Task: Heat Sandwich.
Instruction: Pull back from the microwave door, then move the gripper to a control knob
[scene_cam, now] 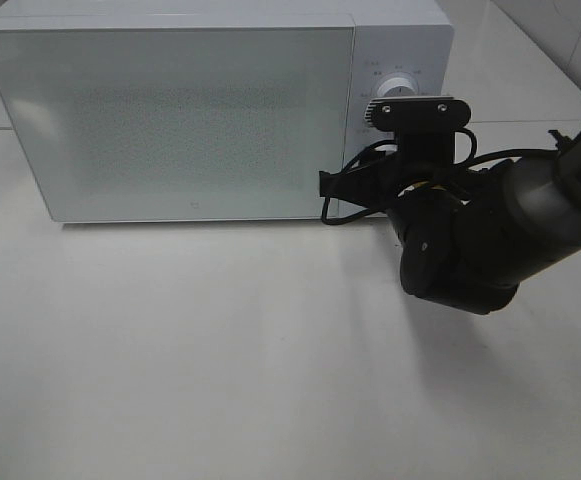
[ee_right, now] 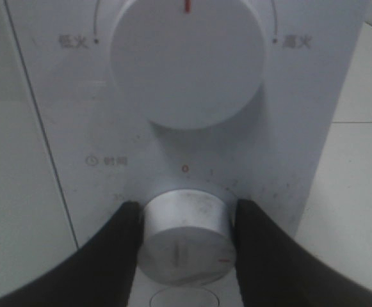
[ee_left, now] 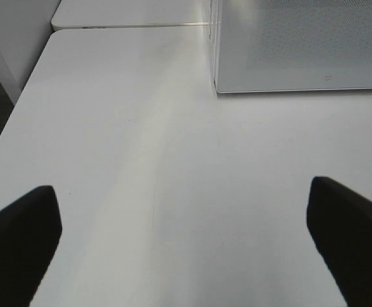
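From the high camera, a white microwave [scene_cam: 170,110] stands at the far side of a white table [scene_cam: 220,350]. Its frosted door [scene_cam: 170,120] is closed flat across the front. The right arm [scene_cam: 490,240] reaches in from the right edge to the control panel [scene_cam: 400,60] on the microwave's right end. Its wrist bracket [scene_cam: 420,112] sits just below the upper knob [scene_cam: 398,88] and hides the fingertips. The sandwich is in no part of this view, so where it lies and which way its long axis runs cannot be told.

In the left wrist view, the left gripper [ee_left: 182,188] hangs above bare tabletop with its two dark fingers [ee_left: 19,243] spread wide and nothing between them. The left front corner of the microwave stands on the table well beyond them.

In the right wrist view, the right gripper [ee_right: 187,220] is up against the control panel. Its dark fingers [ee_right: 118,243] lie one on each side of the lower knob [ee_right: 186,240], a silver dial, and appear to touch its rim on both sides, narrowed to the width of the knob. A small red mark on the knob's face sits toward its lower right edge, away from the red zero printed above it. The larger white upper knob, just above, has its red line pointing straight up. The sandwich does not show here either.
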### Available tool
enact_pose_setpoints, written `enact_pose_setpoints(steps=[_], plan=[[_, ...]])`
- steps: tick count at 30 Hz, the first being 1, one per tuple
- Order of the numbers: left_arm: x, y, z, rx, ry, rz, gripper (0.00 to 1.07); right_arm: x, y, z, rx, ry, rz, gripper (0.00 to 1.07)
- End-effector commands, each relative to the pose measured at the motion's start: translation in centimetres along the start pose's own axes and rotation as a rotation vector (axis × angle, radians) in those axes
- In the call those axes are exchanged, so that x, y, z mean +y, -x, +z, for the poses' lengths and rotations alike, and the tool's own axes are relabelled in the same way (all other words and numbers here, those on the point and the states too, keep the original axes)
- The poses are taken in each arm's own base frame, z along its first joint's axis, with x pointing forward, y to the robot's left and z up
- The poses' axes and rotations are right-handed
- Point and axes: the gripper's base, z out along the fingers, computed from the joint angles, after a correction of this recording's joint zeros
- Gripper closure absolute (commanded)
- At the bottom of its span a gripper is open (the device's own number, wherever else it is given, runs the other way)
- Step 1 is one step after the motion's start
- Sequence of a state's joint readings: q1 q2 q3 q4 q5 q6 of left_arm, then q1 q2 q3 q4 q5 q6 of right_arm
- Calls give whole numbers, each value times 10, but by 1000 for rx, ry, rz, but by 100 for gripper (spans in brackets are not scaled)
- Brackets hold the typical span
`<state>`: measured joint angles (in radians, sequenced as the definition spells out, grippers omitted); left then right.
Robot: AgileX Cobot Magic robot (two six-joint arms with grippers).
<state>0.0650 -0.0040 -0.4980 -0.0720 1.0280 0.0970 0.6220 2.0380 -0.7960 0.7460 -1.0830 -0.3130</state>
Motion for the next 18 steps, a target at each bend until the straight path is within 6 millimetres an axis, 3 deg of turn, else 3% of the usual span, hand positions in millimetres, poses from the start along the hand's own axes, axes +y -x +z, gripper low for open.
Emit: enact_pose_setpoints(steps=[1,9,18], plan=[[-1,-3,-3,-23,-3,-7,5,-3,3,2,-15,-28,18,99],[-1,-3,-3,-23,-3,-7,5,-3,3,2,-15,-28,28,98],[-1,-3,-3,-23,-3,-7,5,-3,4,2,-24,-22,227,97]])
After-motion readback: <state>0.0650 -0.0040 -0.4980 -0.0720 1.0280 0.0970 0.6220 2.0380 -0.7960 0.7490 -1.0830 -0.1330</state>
